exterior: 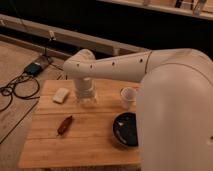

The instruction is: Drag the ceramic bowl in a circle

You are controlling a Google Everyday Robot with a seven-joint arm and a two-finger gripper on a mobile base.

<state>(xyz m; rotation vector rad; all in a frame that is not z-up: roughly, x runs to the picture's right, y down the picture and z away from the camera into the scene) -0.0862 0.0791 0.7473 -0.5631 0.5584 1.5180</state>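
Item: wooden table (pixel 95 147), light boards, carrying at least five objects. Principal object: the ceramic bowl (pixel 125 130), black, glossy and shallow, set on the near part of the table toward the right of the view, close to the near edge. Its right side is hidden behind the robot's white arm (pixel 125 62). The bowl is resting flat and nothing is seen touching it, so the drag is judged not yet begun. White cup (pixel 128 96): upright, just beyond the bowl toward the far edge. The two are near each other but apart, a spacing that is judged to leave little room for a circle on that side. Small white block (pixel 61 95): lying near the far left corner. Reddish-brown elongated object (pixel 64 125): lying on the left half, well apart from the bowl and judged clear of any circular path. Gripper (pixel 86 100): pointed straight down at the far middle-left of the table, between the white block and the cup and well apart from the bowl. It is partly open, and nothing is seen held in it. It is already moving to the right; a move across to the bowl's rim would be needed first. Cables (pixel 17 91): looped on the floor to the left, off the table.
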